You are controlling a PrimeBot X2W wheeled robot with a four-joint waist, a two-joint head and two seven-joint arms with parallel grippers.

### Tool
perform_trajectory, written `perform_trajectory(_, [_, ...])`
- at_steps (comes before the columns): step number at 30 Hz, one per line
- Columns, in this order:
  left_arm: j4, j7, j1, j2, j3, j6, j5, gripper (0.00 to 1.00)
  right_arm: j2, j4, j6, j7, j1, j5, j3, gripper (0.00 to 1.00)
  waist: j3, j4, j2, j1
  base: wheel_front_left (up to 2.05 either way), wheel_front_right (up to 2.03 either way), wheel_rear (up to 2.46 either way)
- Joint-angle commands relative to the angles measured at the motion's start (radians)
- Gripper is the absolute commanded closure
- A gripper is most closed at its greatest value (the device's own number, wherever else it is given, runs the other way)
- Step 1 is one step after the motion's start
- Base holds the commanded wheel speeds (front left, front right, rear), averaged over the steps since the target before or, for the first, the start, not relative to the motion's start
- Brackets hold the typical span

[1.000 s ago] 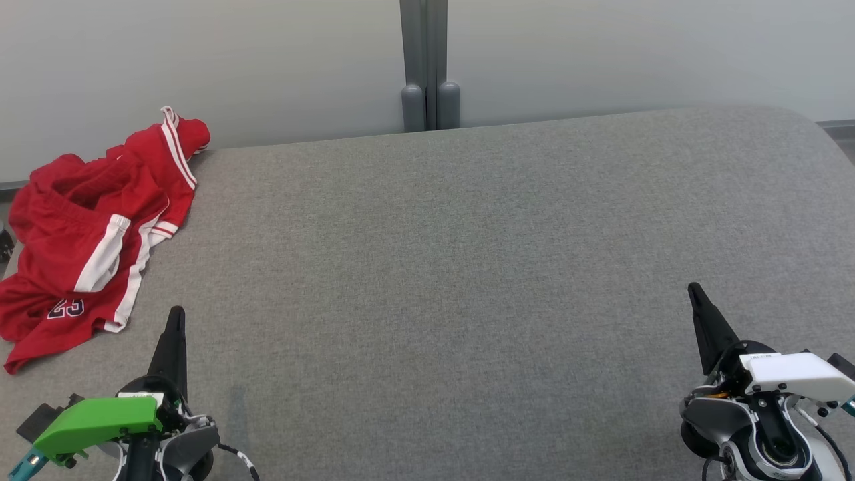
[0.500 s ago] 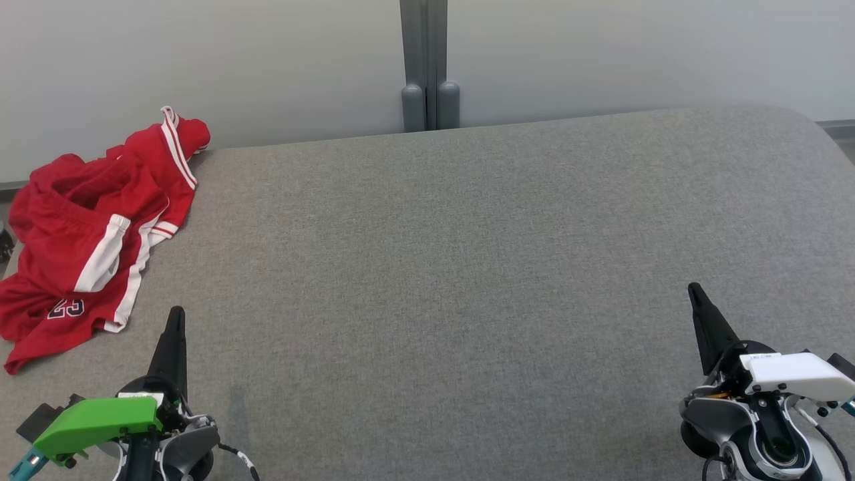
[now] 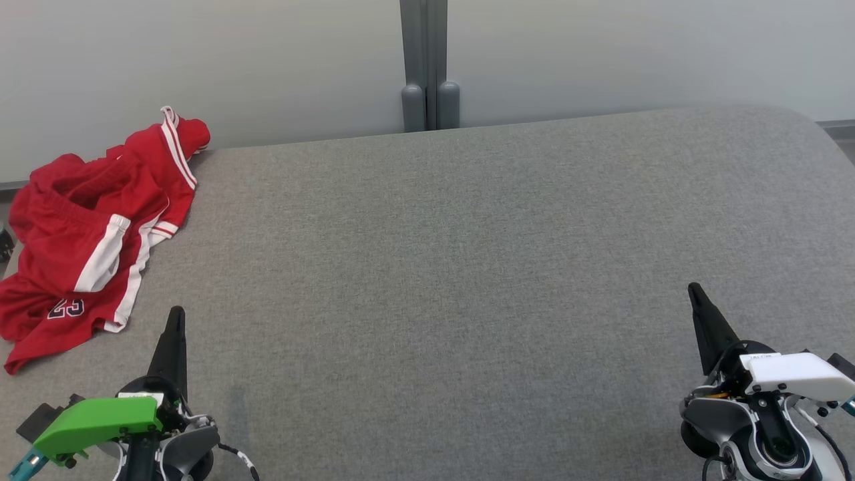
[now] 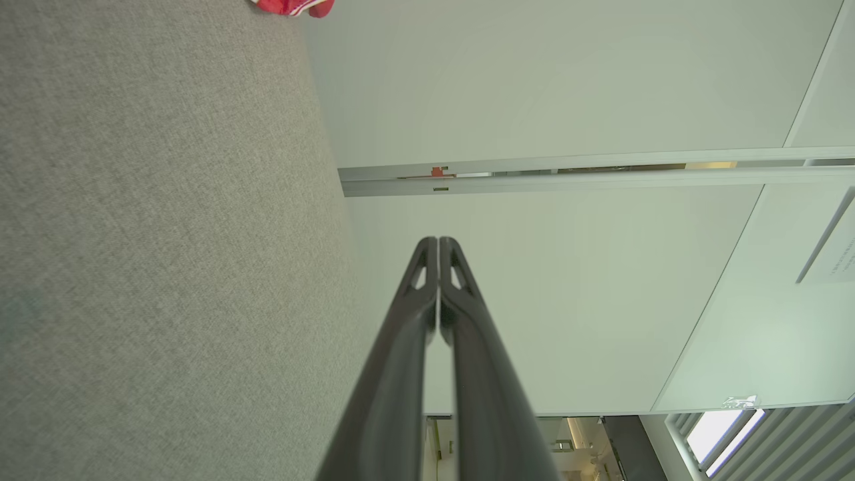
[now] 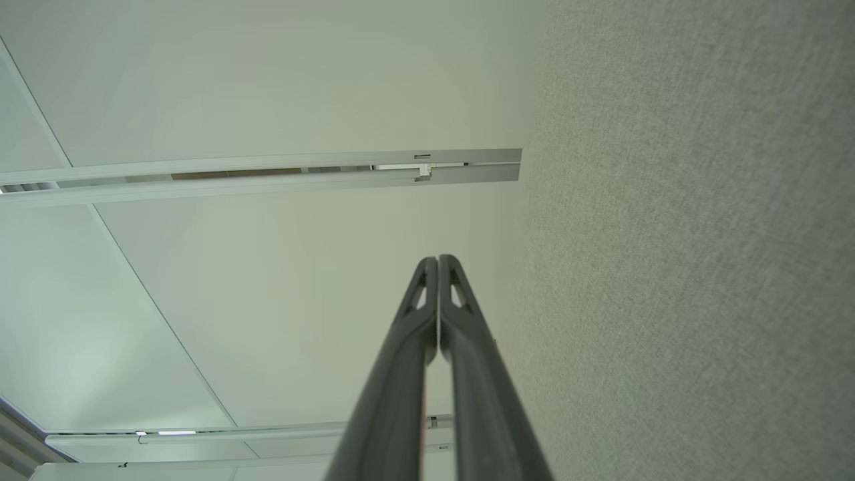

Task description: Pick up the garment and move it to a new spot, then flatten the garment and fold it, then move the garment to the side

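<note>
Grey fabric-covered surface [image 3: 467,267]; pale wall panels [image 3: 601,53] behind, split by grey post [image 3: 424,60]; soft even light.

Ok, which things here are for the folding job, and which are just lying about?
For the job: red shorts, crumpled at far left; grey surface; left end effector and right end effector, both shut.
Just there: grey post; pale wall.

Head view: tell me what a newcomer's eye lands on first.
The crumpled red garment with white stripes, lying at the far left edge of the grey padded table. Next, the left hand and right hand, both shut, at the lower corners.
</note>
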Motion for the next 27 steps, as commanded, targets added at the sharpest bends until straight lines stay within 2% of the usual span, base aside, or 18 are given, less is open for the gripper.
perform_trajectory(1, [-0.001,0.002,-0.011,0.001,0.001,-0.005,-0.005,1.00,-0.004,-0.005,0.000,0.002,-0.005,0.007,-0.001,1.00,0.000,0.000,0.0000,0.0000,0.00,0.00,0.00])
perform_trajectory(27, [-0.001,0.002,-0.011,0.001,0.001,-0.005,-0.005,1.00,-0.004,-0.005,0.000,0.002,-0.005,0.007,-0.001,1.00,0.000,0.000,0.0000,0.0000,0.00,0.00,0.00])
